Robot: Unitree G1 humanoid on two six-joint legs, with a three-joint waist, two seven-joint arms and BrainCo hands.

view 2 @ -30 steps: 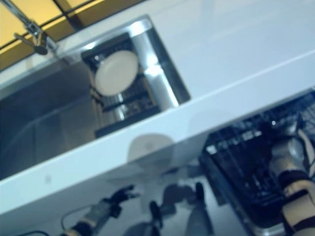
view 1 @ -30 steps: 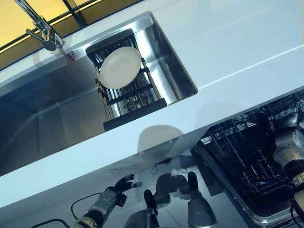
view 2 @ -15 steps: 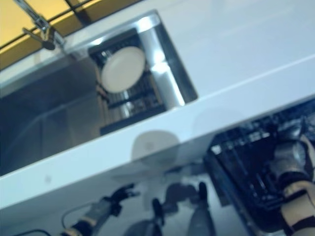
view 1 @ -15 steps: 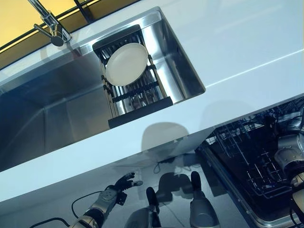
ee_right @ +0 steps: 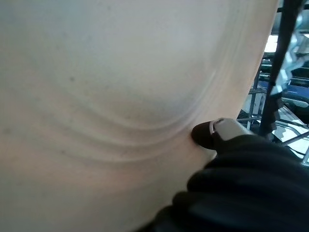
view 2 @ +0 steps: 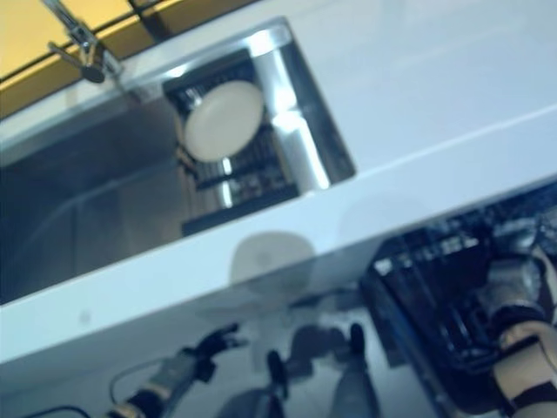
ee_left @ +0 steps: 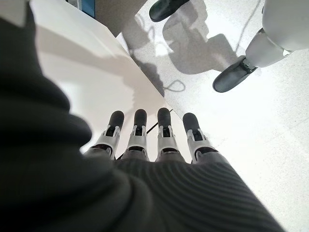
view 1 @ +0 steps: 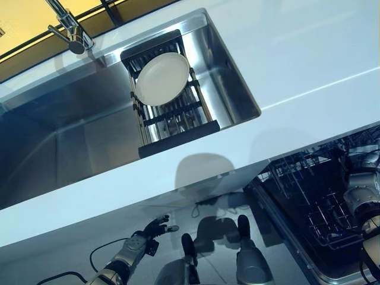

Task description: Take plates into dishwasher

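A cream plate (ee_right: 120, 96) fills the right wrist view, with the thumb (ee_right: 215, 133) of my right hand pressed on its face, so the hand pinches it. My right hand (view 1: 363, 199) is down in the black wire dishwasher rack (view 1: 303, 196) at the lower right; the plate itself cannot be made out in the eye views. Another cream plate (view 1: 161, 79) leans in a dark rack (view 1: 178, 133) inside the steel sink (view 1: 71, 136). My left hand (view 1: 148, 231) hangs low under the counter edge, its fingers (ee_left: 149, 140) straight and holding nothing.
A white countertop (view 1: 309, 53) runs across the view above the open dishwasher. A steel faucet (view 1: 71, 32) stands behind the sink at the far left.
The whole picture has shifted a little, so the camera moved. My right hand stays in the dishwasher rack and my left hand keeps its place.
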